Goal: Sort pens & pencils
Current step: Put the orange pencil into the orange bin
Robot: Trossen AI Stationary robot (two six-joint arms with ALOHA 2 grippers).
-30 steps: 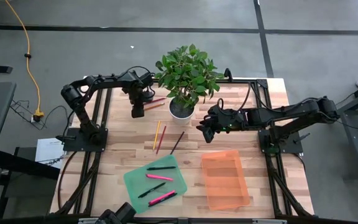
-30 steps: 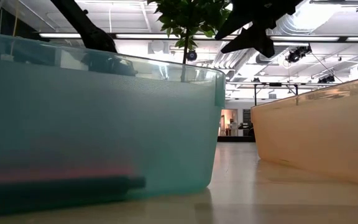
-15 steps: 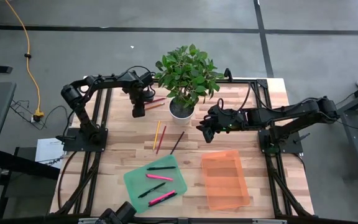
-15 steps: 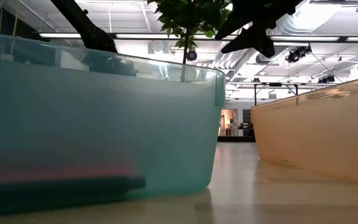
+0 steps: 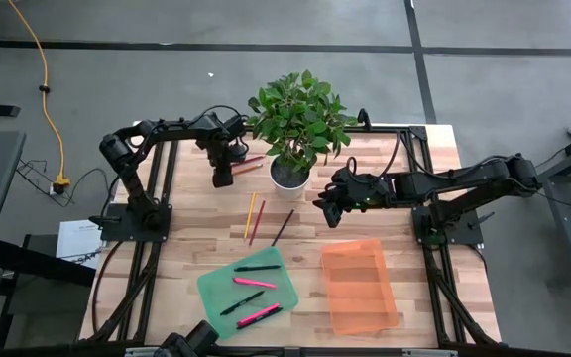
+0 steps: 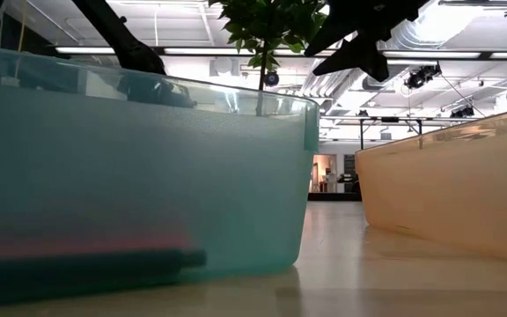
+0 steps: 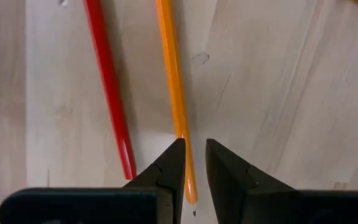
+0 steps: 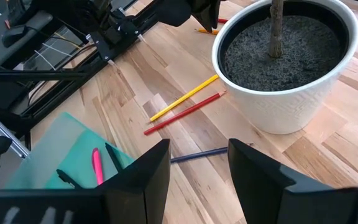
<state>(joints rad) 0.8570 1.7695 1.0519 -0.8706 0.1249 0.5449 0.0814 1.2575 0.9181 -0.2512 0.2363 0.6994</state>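
High view: pens are already sorted, pencils are still scattered on the table.

Left gripper [image 5: 222, 179] is parked at the far side of the wooden table [image 5: 424, 149], just left of the white plant pot [image 5: 288, 175]. Seen from its wrist camera, the narrowly parted fingers [image 7: 166, 174] straddle the tip end of an orange pencil [image 7: 174, 99], with a red pencil [image 7: 109, 87] lying just beside it; whether the orange one is actually being pinched can't be told. Right gripper [image 5: 325, 209] is held above the table to the right of the pot, partly open with nothing in it. Three more pencils, yellow [image 5: 250, 213], red [image 5: 258, 222] and dark [image 5: 283, 227], are laid out mid-table between the arms. Pink and black pens [image 5: 254, 283] are found in the green tray [image 5: 209, 288], next to an orange tray [image 5: 359, 288].
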